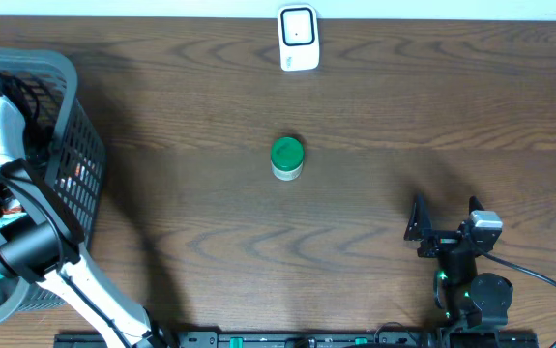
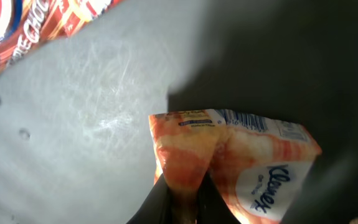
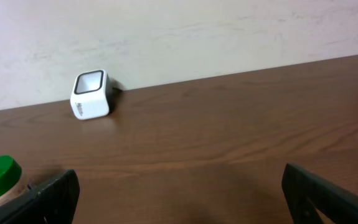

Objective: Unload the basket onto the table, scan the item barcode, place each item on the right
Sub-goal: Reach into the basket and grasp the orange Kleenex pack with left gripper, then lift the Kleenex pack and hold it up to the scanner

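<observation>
dark wood counter (image 1: pixel 403 116); inside the basket (image 1: pixel 63 66) at 9 o'clock my left jaws pinch the tissue pack (image 2: pixel 241 162), scanner (image 1: pixel 298 39) toward 2 o'clock from them; right jaws gape idle.

Tissue pack (image 2: pixel 241 162) gripped inside the basket (image 1: pixel 65 68); scanner (image 1: pixel 298 37) standing at the far edge of the bench (image 1: pixel 403 116).

The pack is a soft orange-and-white wrapper with blue Kleenex lettering, crumpled and tilted. Its barcode (image 2: pixel 247 121) runs along the upper edge and part of it is visible. The left pincer (image 2: pixel 182 199) is closed on the lower corner of the pack, above the grey basket floor. The scanner is a small white box with a dark-framed window. It stands upright, near the middle of the far edge, well apart from the pack.
</observation>
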Controlling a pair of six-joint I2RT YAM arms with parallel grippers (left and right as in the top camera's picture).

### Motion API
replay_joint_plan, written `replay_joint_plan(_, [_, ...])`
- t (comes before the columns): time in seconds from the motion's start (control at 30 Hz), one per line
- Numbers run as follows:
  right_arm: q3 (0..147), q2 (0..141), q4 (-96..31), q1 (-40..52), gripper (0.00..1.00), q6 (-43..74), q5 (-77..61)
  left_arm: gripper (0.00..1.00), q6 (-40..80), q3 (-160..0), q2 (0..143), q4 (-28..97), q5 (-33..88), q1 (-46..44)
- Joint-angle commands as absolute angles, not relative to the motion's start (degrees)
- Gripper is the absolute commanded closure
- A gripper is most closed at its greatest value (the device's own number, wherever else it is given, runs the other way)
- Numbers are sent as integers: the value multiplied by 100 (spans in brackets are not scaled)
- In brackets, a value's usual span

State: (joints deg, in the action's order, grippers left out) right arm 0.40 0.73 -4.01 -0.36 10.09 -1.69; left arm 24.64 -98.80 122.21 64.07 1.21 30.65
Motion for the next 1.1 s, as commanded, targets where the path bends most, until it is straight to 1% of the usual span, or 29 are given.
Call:
replay_joint_plan(0.0, [34, 64, -419, 21, 1, 1046, -161, 93, 2477, -10025, 11762, 6624, 106, 3188])
replay_joint_plan(0.17, [34, 64, -419, 21, 1, 1046, -161, 93, 2480, -10490, 10593, 6938, 108, 3500])
replay_joint_plan(0.33, [34, 64, -419, 21, 1, 1046, -161, 93, 2738, -10595, 8993, 6965, 163, 3750])
replay_joint_plan(0.4, [34, 64, -419, 21, 1, 1046, -161, 93, 2729, -10595, 8381, 6963, 676, 3743])
replay_joint_plan(0.53, [34, 64, -419, 21, 1, 1046, -161, 93, 2512, -10593, 7402, 7008, 2617, 3376])
replay_joint_plan(0.63, [34, 64, -419, 21, 1, 1046, -161, 92, 2519, -10589, 6956, 6973, 3583, 2504])
replay_joint_plan(0.7, [34, 64, -419, 21, 1, 1046, -161, 93, 2517, -10586, 6820, 6958, 3675, 1636])
replay_joint_plan(0.77, [34, 64, -419, 21, 1, 1046, -161, 93, 2519, -10558, 6812, 6956, 3446, 666])
replay_joint_plan(0.9, [34, 64, -419, 21, 1, 1046, -161, 93, 2668, -10320, 7087, 6871, 2587, -1129])
replay_joint_plan(1.0, [34, 64, -419, 21, 1, 1046, -161, 93, 2845, -10132, 7546, 6805, 2147, -2156])
replay_joint_plan(1.07, [34, 64, -419, 21, 1, 1046, -161, 93, 2840, -10042, 7977, 6700, 2123, -2711])
